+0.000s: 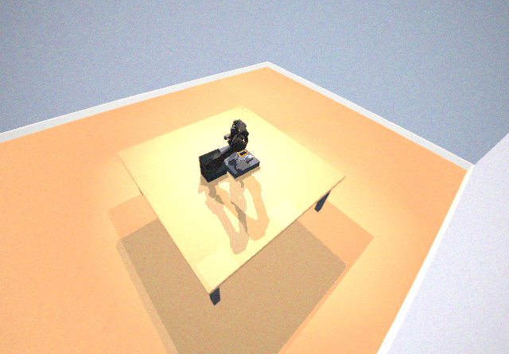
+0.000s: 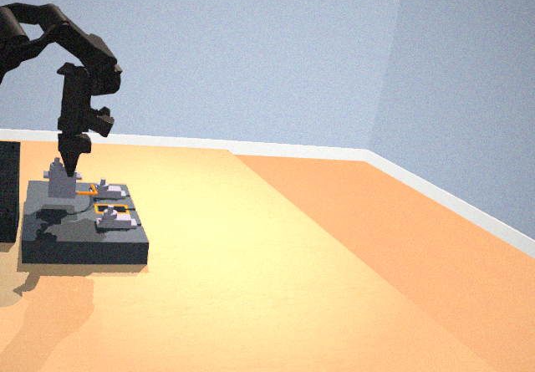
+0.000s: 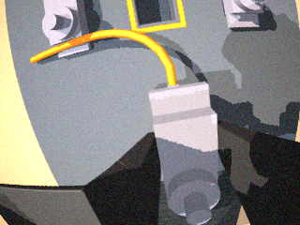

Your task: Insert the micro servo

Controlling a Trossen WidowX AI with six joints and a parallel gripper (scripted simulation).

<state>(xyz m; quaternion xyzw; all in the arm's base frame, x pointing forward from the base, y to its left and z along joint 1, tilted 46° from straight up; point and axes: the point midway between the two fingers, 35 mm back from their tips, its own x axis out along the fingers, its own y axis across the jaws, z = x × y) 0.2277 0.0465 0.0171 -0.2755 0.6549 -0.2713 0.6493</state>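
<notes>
Has the loose micro servo (image 2: 62, 186) (image 3: 185, 128) grasped in the gripper (image 1: 237, 147) (image 2: 69, 172) (image 3: 186, 135), output shaft pointing up, out of the pocket. In the exterior view, looks to be held just above the deck (image 1: 242, 170) (image 2: 86, 253) (image 3: 94, 122), though hard to judge at this angle. From the servo there, lies toward four o'clock: the orange-rimmed pocket (image 1: 242, 153) (image 2: 116, 208) (image 3: 157, 13); in the wrist view, toward twelve. Trails an orange cable (image 2: 86, 192) (image 3: 161, 52) outside the notch, curving to ten o'clock in the wrist view.
</notes>
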